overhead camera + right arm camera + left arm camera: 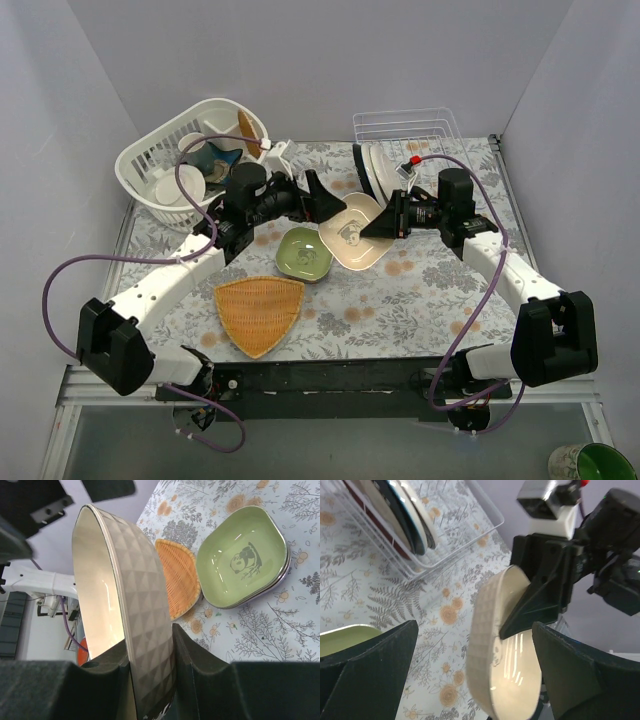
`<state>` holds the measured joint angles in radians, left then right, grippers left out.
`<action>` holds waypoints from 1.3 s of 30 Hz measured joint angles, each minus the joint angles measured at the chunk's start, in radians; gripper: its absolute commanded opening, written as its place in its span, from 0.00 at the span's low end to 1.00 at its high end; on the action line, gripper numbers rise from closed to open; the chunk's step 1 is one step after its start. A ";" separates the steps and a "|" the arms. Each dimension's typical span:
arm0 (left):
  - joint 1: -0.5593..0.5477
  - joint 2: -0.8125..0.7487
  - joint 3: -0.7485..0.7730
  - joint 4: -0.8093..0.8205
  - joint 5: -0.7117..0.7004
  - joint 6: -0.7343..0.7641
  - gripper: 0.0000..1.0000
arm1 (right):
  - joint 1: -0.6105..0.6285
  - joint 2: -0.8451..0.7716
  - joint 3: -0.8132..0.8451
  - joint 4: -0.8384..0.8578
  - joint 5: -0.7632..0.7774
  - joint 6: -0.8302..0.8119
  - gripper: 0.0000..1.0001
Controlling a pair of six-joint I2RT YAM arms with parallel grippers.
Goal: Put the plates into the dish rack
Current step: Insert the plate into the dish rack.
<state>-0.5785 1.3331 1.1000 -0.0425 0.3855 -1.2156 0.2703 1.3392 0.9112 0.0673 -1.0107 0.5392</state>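
my right gripper (150, 650) is clamped on the rim of the cream rounded-square dish (142, 575), holding it up on edge above the floral table (420, 290). my left gripper (325, 198) is spread wide, just beside that dish. the pale green dish (305, 252) lies flat by the orange woven tray (258, 310); other plates (372, 170) stand in the white wire dish rack (405, 125).

White wire dish rack (405, 125), partly loaded
Round plates (395, 510) stand upright inside; cream diamond-textured rounded-square dish (145, 630) is tilted on edge, off the table; pale green rounded-square dish (242, 565) lies flat.
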 measured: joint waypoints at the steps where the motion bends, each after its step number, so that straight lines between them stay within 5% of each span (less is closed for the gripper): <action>1: 0.000 -0.004 0.018 -0.002 0.000 -0.005 0.98 | 0.000 0.000 0.002 -0.013 0.008 -0.008 0.01; 10: 0.000 -0.056 0.130 -0.013 0.006 -0.038 0.98 | 0.000 0.000 0.016 -0.100 0.082 -0.067 0.01; 18: 0.000 -0.118 0.117 -0.060 -0.019 -0.039 0.98 | 0.000 -0.001 0.176 -0.286 0.314 -0.129 0.01; 31: 0.000 -0.183 0.047 -0.109 -0.069 -0.041 0.98 | 0.028 -0.003 0.631 -0.602 1.032 -0.193 0.01; 39: 0.000 -0.211 0.024 -0.161 -0.127 -0.037 0.98 | 0.201 0.153 0.880 -0.773 1.573 -0.266 0.01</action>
<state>-0.5781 1.1225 1.1244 -0.2039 0.2581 -1.2530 0.4717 1.4925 1.7916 -0.7059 0.5625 0.2733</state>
